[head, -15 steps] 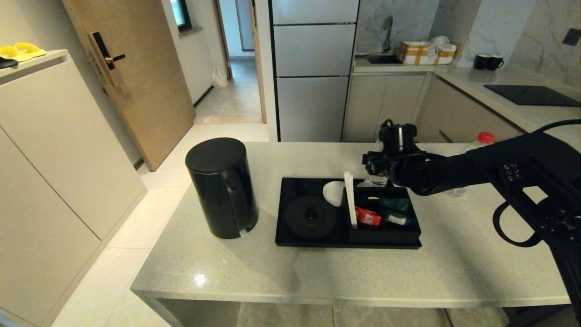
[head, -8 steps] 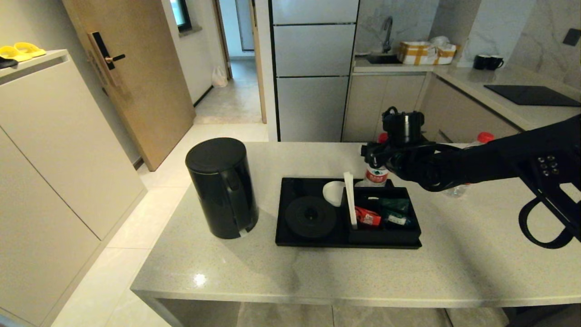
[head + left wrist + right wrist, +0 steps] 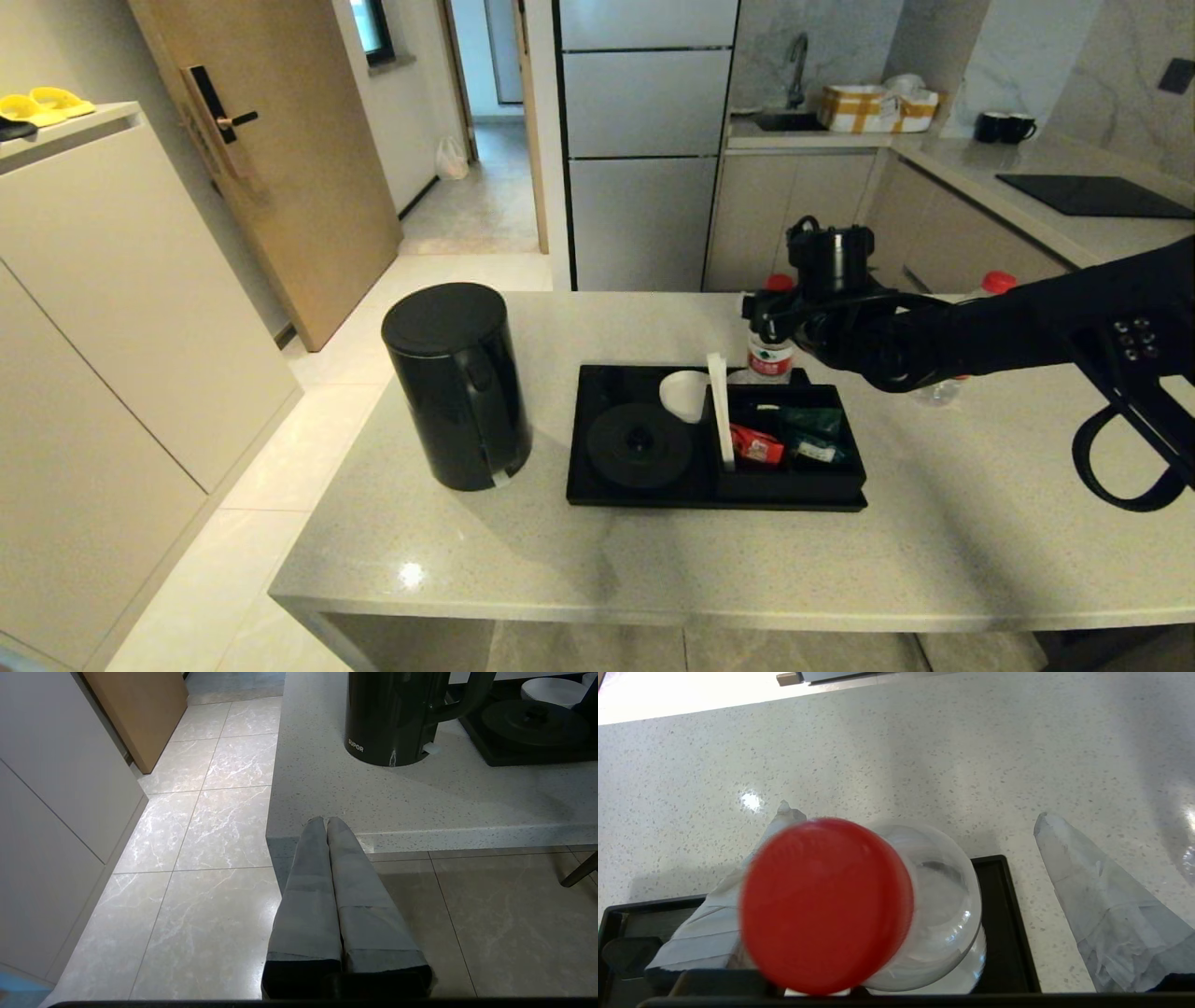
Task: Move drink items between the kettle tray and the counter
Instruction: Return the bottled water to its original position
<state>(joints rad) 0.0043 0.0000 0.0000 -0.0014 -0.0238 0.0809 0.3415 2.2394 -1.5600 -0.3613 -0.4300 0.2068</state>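
While the left gripper (image 3: 327, 826) is sitting closed below the worktop (image 3: 653, 560) edge, the right gripper (image 3: 915, 858) is hanging spread above the tray (image 3: 597, 495)'s far edge. 1 upright bottle (image 3: 771, 347) is standing between its fingers (image 3: 1092, 896), cap directly beneath.

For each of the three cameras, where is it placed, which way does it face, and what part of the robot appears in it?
Head view: from the robot's head, forward and down at the counter; the right arm reaches to a water bottle.
Left wrist view: behind the shut left claw, low beside the counter edge, facing the kettle.
Right wrist view: straight down over the bottle's red cap, between the open right claw's fingers.
Shared: head and left wrist views both show the kettle and kettle tray.
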